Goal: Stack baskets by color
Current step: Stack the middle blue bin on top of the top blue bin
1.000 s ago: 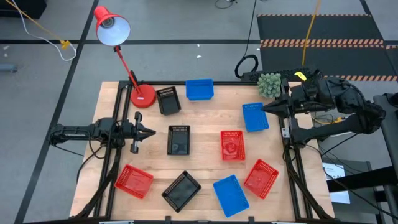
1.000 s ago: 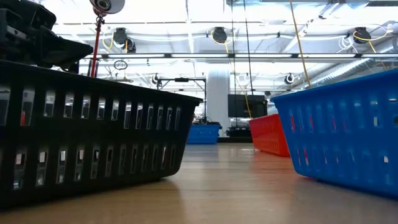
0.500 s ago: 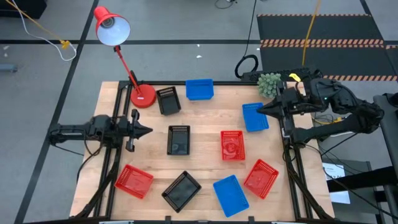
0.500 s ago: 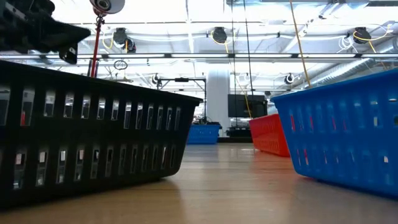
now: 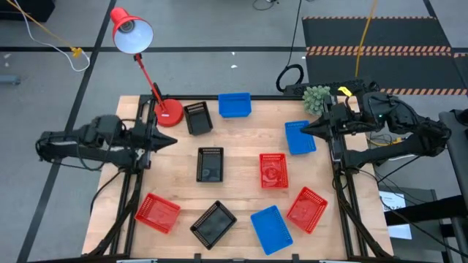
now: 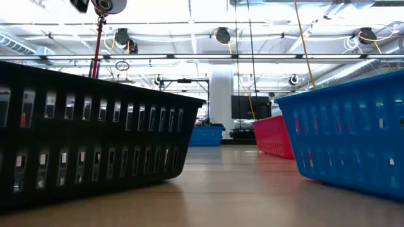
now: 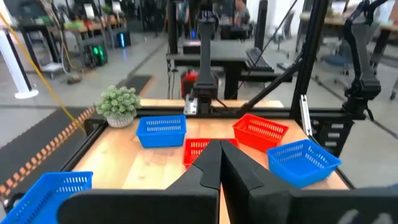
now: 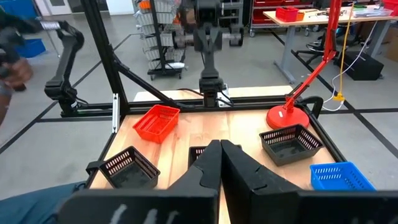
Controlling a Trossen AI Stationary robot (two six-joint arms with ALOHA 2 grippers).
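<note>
While nine baskets lie scattered singly on the table (image 5: 241, 204) seen from above, the left gripper (image 5: 172, 140) hangs shut and empty near the lamp base (image 5: 168, 113); the right gripper (image 5: 306, 128), shut and empty, hangs beside a blue basket (image 5: 300, 136). At table level, a black basket (image 6: 88, 126) faces another blue basket (image 6: 353, 135). Both wrist views show pinched fingers.

Two dark robot arms reach inward from opposite table sides. The left gripper (image 5: 171, 140) and the right gripper (image 5: 305, 129) both have fingers pressed together, holding nothing.
</note>
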